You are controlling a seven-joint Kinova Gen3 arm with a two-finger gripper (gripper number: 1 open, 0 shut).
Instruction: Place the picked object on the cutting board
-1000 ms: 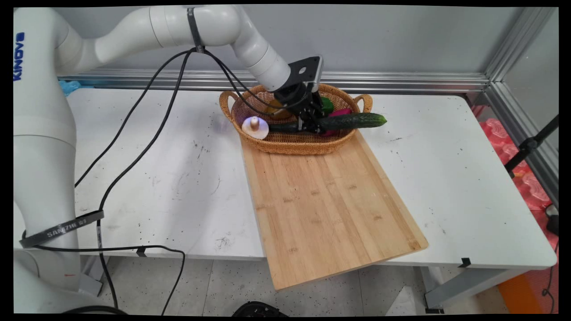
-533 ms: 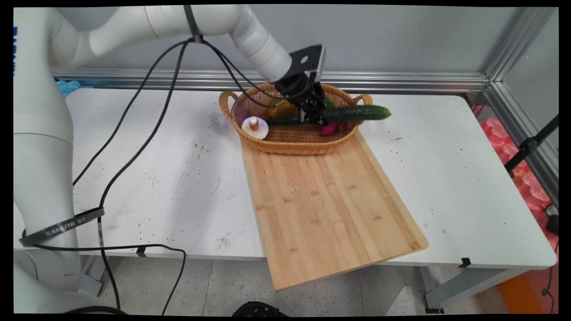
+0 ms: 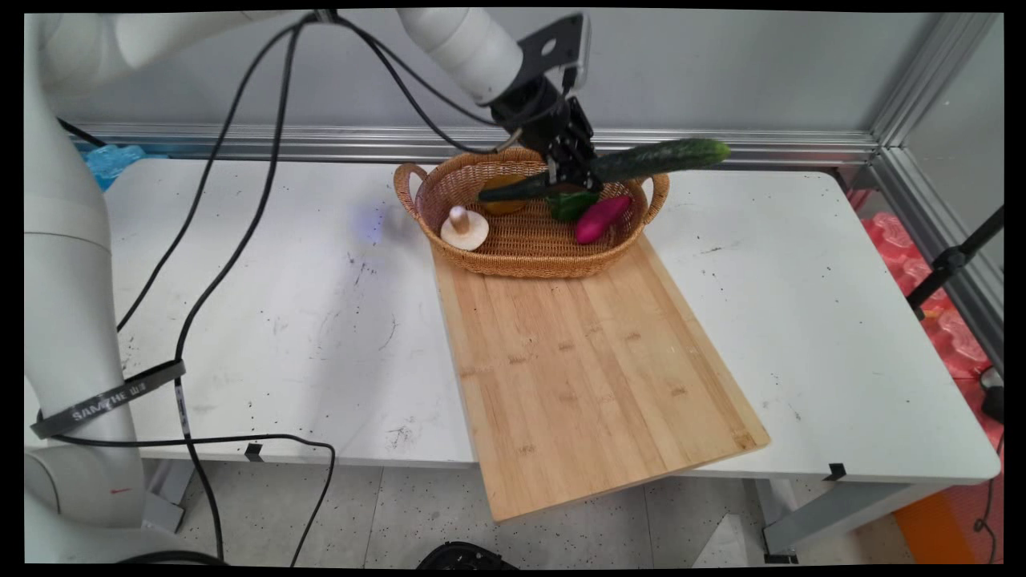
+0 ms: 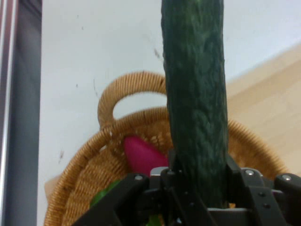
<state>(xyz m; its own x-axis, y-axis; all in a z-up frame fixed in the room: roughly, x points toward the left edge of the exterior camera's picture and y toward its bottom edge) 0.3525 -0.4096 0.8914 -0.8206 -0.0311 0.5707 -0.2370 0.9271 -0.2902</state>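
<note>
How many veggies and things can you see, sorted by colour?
Green: 2, the cucumber held in the gripper and a small green vegetable in the basket
Pink: 1, a pink vegetable
Orange: 1, an orange piece, partly hidden
White: 1, a mushroom
Total: 5

Woven wicker basket [image 3: 525, 252], bumpy-skinned cucumber [image 3: 641, 160], wooden board [image 3: 593, 377]

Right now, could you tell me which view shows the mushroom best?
The main view: the mushroom stands fully visible at the wicker basket's left end. The hand view shows none of it, though it does show the cucumber in the tool and the basket's other end.
</note>
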